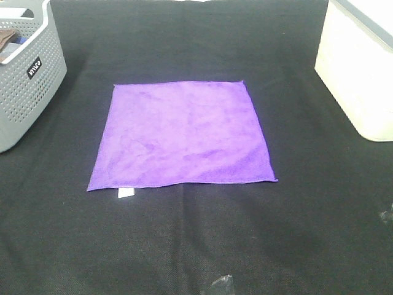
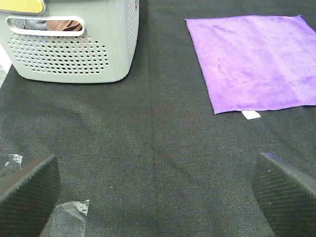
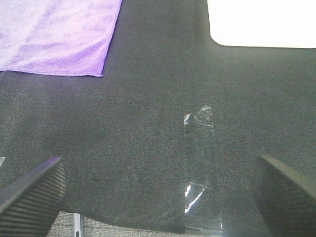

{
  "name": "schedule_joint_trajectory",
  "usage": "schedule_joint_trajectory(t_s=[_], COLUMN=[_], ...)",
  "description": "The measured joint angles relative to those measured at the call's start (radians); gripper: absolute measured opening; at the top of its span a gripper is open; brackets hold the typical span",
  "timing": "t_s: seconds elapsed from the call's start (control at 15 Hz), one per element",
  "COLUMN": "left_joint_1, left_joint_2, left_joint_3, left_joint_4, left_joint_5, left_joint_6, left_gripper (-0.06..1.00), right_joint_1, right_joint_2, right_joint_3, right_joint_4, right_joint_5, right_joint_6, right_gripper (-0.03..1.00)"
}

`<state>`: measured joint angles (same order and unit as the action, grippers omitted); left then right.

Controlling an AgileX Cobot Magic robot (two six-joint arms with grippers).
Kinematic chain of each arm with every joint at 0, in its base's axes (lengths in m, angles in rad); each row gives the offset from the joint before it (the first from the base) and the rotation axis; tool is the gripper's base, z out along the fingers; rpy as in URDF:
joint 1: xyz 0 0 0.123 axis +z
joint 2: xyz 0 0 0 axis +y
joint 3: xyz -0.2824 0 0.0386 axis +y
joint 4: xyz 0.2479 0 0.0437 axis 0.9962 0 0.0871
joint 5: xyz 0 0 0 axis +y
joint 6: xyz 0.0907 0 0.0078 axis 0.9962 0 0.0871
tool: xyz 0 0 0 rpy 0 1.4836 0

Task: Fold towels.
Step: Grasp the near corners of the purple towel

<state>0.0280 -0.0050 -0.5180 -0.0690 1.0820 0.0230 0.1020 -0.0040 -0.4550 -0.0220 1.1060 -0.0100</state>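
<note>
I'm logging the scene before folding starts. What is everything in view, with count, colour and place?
towel: one, bright purple, spread flat mid-table
tag: one, white, at the towel's near left corner
basket: one, grey, perforated, far left; contents unclear
bin: one, off-white, far right
table cover: one, black, under everything
tape strips: at least two, clear, stuck near the table's front edge
left gripper: one, black pads, open, empty, front left
right gripper: one, black pads, open, empty, front right
</note>
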Motion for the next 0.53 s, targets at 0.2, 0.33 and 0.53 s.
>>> schedule_joint_trajectory(t_s=[0.2, 0.33, 0.53], left_joint_1=[0.0, 0.0, 0.0], left_joint_2=[0.212, 0.512, 0.883], left_joint_3=[-0.16, -0.366, -0.573], left_joint_4=[0.001, 0.004, -0.004], left_joint_5=[0.112, 0.135, 0.131], left_joint_6=[-0.001, 0.004, 0.087], left_gripper=[0.99, 0.99, 0.99], right_joint_1=[0.0, 0.0, 0.0], right_joint_2=[0.214, 0.522, 0.907], right_joint_3=[-0.169, -0.345, -0.485], right_joint_4=[0.032, 0.034, 0.067], right_joint_5=[0.106, 0.116, 0.061], right_joint_6=[0.01, 0.027, 0.015], right_gripper=[0.96, 0.96, 0.96])
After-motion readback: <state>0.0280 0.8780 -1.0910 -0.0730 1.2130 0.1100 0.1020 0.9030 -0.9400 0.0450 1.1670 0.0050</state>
